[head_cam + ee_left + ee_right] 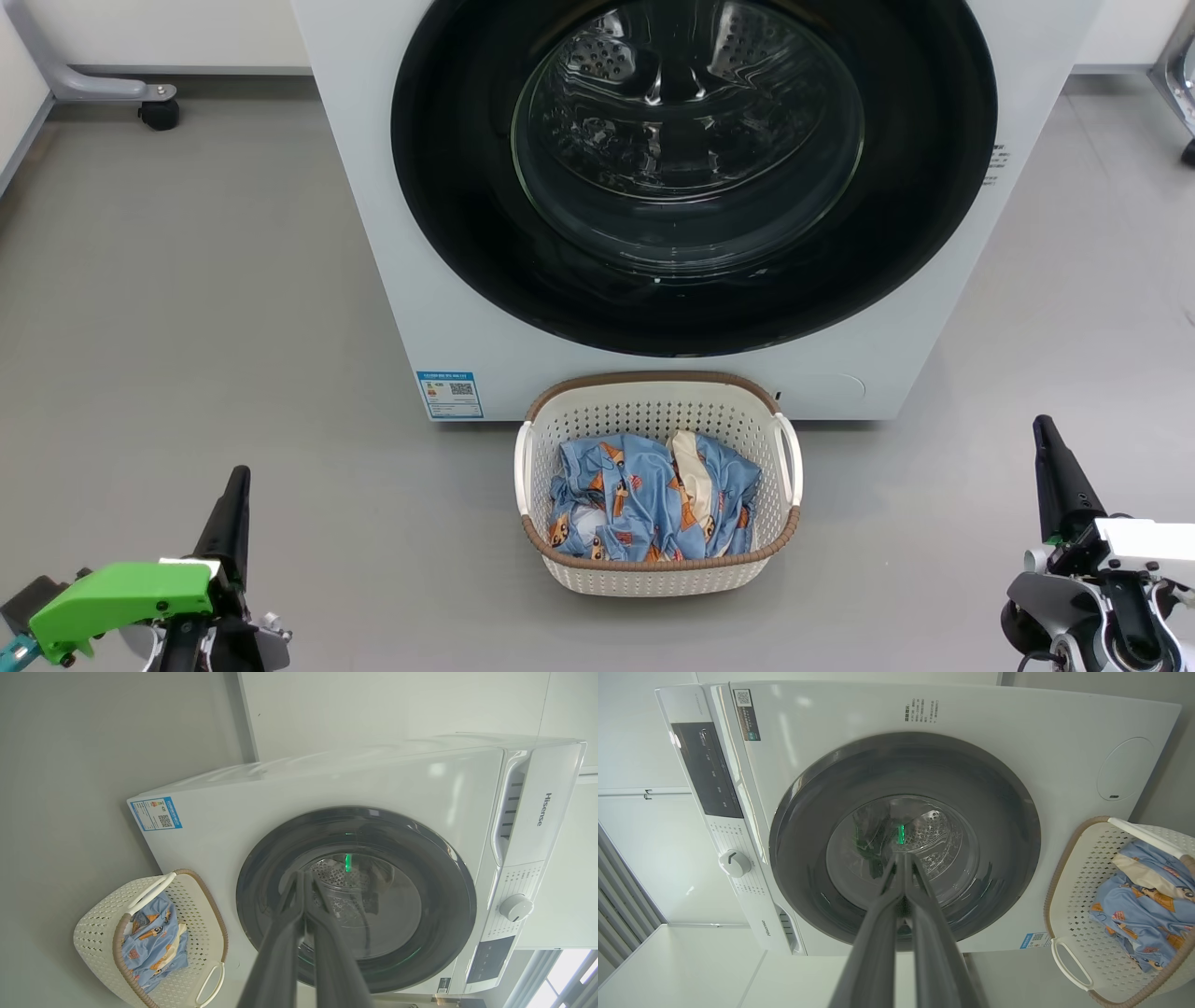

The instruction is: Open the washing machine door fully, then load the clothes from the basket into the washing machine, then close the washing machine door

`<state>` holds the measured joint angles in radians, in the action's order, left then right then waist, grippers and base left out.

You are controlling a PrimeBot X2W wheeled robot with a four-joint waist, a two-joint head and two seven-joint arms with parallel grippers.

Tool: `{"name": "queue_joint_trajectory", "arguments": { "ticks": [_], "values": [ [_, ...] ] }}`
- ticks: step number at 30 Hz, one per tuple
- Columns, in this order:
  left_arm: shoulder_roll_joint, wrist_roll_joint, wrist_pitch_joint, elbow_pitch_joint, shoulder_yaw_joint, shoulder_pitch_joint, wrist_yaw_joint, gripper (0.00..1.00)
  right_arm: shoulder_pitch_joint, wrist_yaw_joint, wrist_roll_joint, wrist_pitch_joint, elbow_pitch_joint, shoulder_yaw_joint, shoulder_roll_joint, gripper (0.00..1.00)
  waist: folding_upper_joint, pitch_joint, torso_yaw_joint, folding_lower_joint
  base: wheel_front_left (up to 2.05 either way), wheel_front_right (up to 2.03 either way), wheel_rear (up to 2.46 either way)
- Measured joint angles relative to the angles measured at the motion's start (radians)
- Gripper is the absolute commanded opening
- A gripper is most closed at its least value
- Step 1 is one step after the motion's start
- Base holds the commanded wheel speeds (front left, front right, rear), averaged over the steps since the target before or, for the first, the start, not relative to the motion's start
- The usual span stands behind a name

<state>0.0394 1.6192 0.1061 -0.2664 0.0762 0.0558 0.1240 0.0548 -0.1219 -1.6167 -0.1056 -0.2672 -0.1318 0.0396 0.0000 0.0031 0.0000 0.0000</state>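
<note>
Washing machine door (pixel 448 187) shut — clothes (pixel 635 495) in basket (pixel 653 415).

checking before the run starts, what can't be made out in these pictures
Head view: the washing machine top is cut off by the upper edge.
Head view: the blue sticker print is too small to read.
Head view: how many clothes lie in the basket; folds hide it.
Head view: the drum behind the washing machine door; glass reflections blur it.

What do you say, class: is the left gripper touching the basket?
Apart. The head view shows the left gripper at the lower left, with a wide stretch of grey floor between it and the basket.
</note>
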Motion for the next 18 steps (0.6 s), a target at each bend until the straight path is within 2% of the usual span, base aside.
{"name": "queue_joint_trajectory", "arguments": {
  "ticks": [1, 2, 9, 18],
  "values": [
    [0.000, 0.000, 0.000, 0.000, 0.000, 0.000, 0.000, 0.00, 0.000, 0.000, 0.000, 0.000, 0.000, 0.000, 0.000, 0.00, 0.0000, 0.000, 0.000, 0.0000, 0.00, 0.00, 0.00],
    [0.000, 0.000, 0.000, 0.000, 0.000, 0.000, 0.000, 1.00, 0.000, 0.000, 0.000, 0.000, 0.000, 0.000, 0.000, 1.00, 0.0000, 0.000, 0.000, 0.0000, 0.00, 0.00, 0.00],
    [-0.031, 0.000, 0.000, -0.069, -0.013, -0.067, -0.001, 1.00, -0.066, 0.001, 0.000, 0.000, -0.064, 0.004, -0.035, 1.00, 0.0000, 0.000, 0.000, 0.0000, 0.00, 0.00, 0.00],
    [-0.032, -0.009, -0.021, -0.058, -0.020, -0.071, -0.001, 1.00, -0.070, 0.001, 0.005, 0.029, -0.045, 0.005, -0.035, 1.00, 0.0000, 0.001, 0.000, 0.0000, 0.00, 0.00, 0.00]
  ]
}}
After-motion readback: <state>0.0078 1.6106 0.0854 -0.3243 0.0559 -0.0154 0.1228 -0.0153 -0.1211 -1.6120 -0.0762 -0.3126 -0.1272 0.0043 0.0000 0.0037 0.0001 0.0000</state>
